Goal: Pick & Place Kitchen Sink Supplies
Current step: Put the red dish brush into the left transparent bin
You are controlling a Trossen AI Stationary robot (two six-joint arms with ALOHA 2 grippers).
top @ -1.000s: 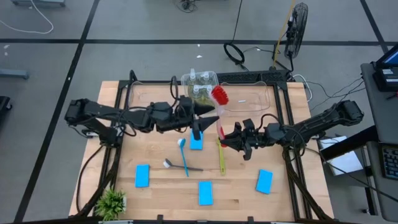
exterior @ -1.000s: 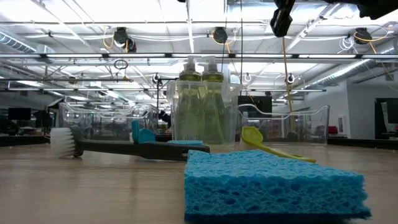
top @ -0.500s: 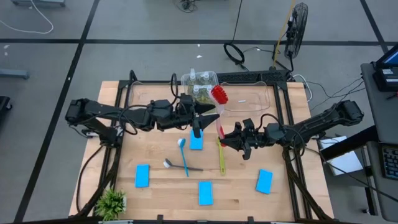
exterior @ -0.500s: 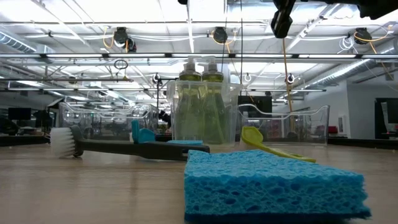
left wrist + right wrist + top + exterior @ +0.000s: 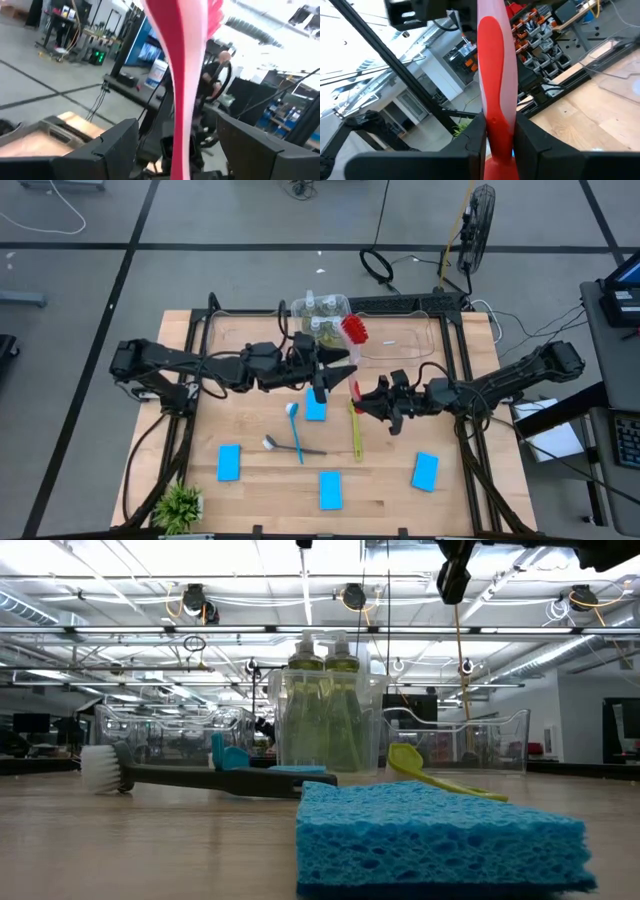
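Little has shifted since a second ago: right gripper (image 5: 362,399) stays clamped on the red brush (image 5: 353,340), handle upright, bristles topmost above the table (image 5: 250,420). Left gripper (image 5: 345,370) spread beside it.

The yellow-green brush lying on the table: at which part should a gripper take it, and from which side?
Take the yellow-green brush at mid-handle, coming straight down from above with the fingers across it. It lies flat, and the handle is slim and straight there, with bare table on both sides.
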